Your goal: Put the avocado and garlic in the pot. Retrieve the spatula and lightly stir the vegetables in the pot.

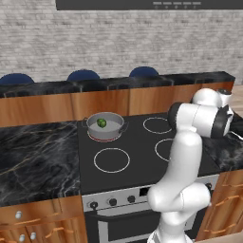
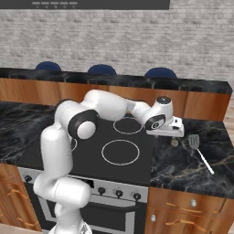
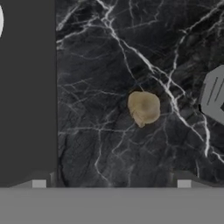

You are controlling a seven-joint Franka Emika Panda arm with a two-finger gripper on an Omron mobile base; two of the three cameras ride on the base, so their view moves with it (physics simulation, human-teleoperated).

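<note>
Garlic [image 3: 144,107] lies on the black veined marble counter [image 2: 183,169], right of the stove [image 2: 119,151] and just left of the spatula [image 2: 196,147] head. Gripper [image 2: 174,135] hovers straight above it, fingers pointing down; in the hand view the two fingertips [image 3: 39,183] stand wide apart at the frame's bottom corners, holding nothing.

Garlic: small pale beige lump, rounded but lumpy, matte. Judged light and firm, likely to roll or squirt sideways if pinched off-centre. Best taken across its widest middle, fingers low to the counter.

Avocado [image 1: 101,122] already sits inside the pot [image 1: 105,126] on the stove's rear left burner: dark green lump, bumpy. Pot is short, wide, grey metal with two small side handles.

Spatula: light grey, flat slotted head, thin straight handle running away from the stove. Lies flat, so the handle looks hard to get under; grip across the handle.
</note>
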